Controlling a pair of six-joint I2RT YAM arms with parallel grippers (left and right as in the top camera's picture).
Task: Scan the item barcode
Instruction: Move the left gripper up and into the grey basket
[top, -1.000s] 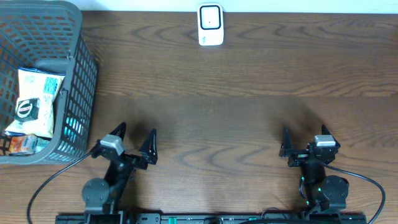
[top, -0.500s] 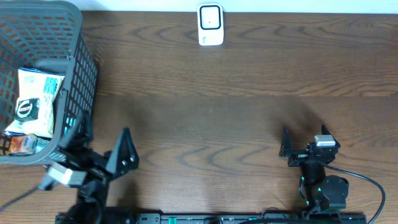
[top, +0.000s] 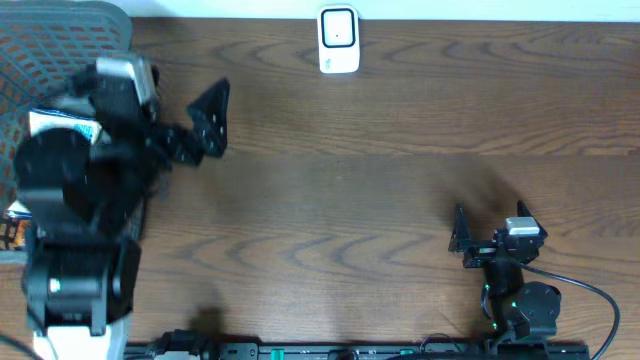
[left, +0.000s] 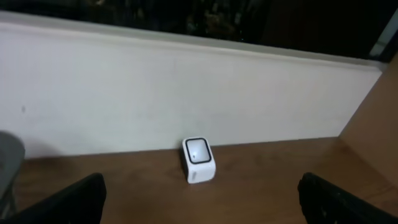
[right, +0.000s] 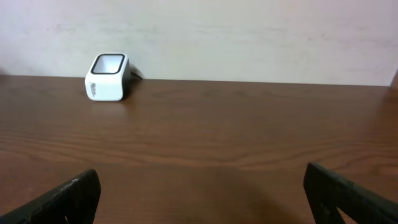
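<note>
While the left tool (left: 200, 200) hangs wide open and empty over the right rim of the basket (top: 50, 18), the packets (top: 60, 128) lie inside, beneath the arm and largely hidden. The scanner (top: 339, 40) stands well apart at the far edge of the table (top: 350, 180). The right tool (top: 490, 228) is wide open and empty.

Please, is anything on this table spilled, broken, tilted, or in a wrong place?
Nothing stands out. The scanner stands upright at the far edge of the table. The packets lie inside the basket on the left, and nothing is spilled on the wood.
</note>
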